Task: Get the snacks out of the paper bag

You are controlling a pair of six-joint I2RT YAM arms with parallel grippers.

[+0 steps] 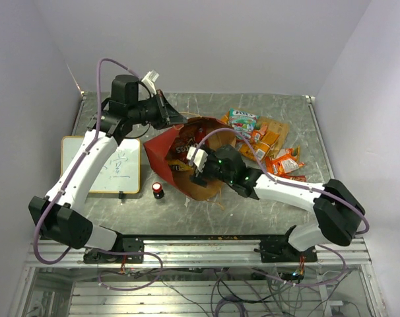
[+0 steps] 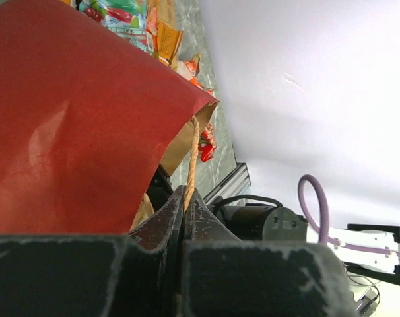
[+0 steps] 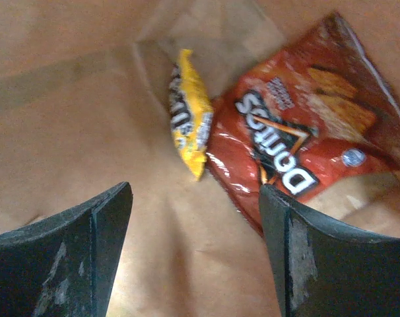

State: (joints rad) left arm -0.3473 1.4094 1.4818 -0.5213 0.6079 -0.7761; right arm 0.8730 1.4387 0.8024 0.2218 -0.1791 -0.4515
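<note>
Several snacks (image 1: 269, 142) already lie out on the tabletop (image 1: 160, 218) in a loose heap just to the right of the paper bag (image 1: 162, 148), among them a green-teal box pack (image 1: 243, 120) and orange and red chip bags (image 1: 284, 162), so the job looks to me well past its middle. At least two are left. The right wrist view shows a red Doritos bag (image 3: 299, 145) and a small yellow packet (image 3: 190, 122) touching it, both lying on the brown inside of the bag. The bag lies on its side with its mouth toward the right arm. The left gripper (image 2: 185, 193) is pinched tight on the bag's twisted cord handle (image 2: 192, 155), holding the rim up. The right gripper (image 3: 193, 191) is spread wide and empty, reaching into the mouth just short of the two packets. Whether more lies deeper in, I cannot tell.
</note>
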